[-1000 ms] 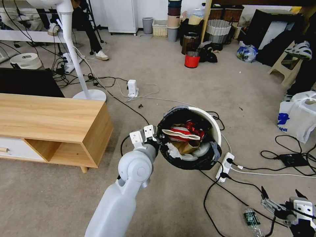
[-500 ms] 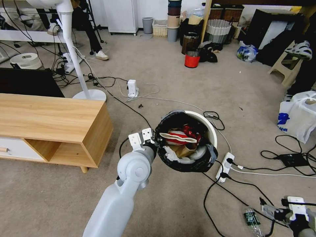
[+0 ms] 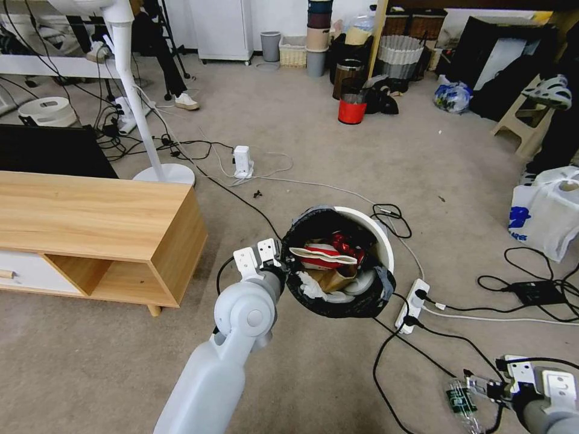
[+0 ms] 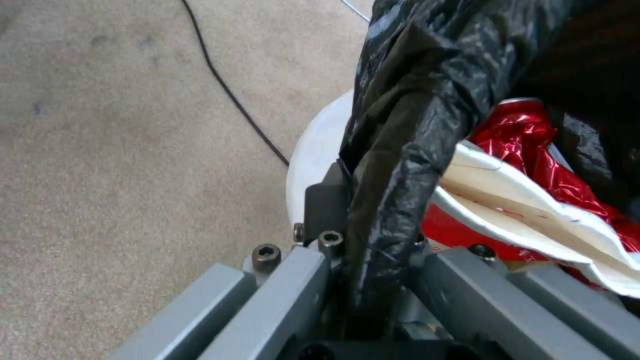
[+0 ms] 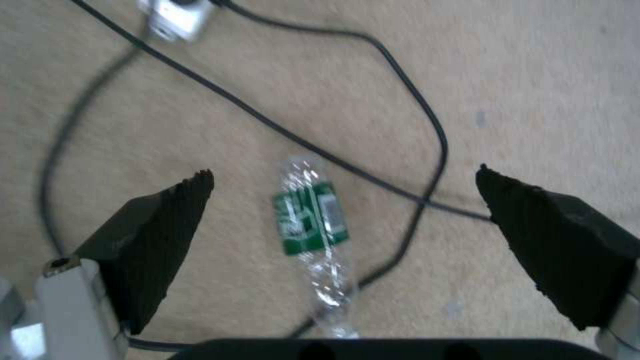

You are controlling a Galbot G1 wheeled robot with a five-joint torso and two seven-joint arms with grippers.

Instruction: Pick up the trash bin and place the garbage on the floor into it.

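Now the left gripper (image 3: 283, 260) is clamping the bin's (image 3: 386, 247) bag-lined rim, jaws closed on it, holding the bin tilted off the carpet (image 3: 338, 150) (litter inside: red can, wrapper, brown paper). Low at the right, the right gripper (image 5: 345, 180) is hanging wide open over a green-labelled bottle (image 5: 313, 220), which is lying on the carpet beside a black cable (image 5: 373, 170).

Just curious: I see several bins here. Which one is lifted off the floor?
The white bin with the black bag, gripped at its rim by the left gripper. The red bucket stands on the floor.
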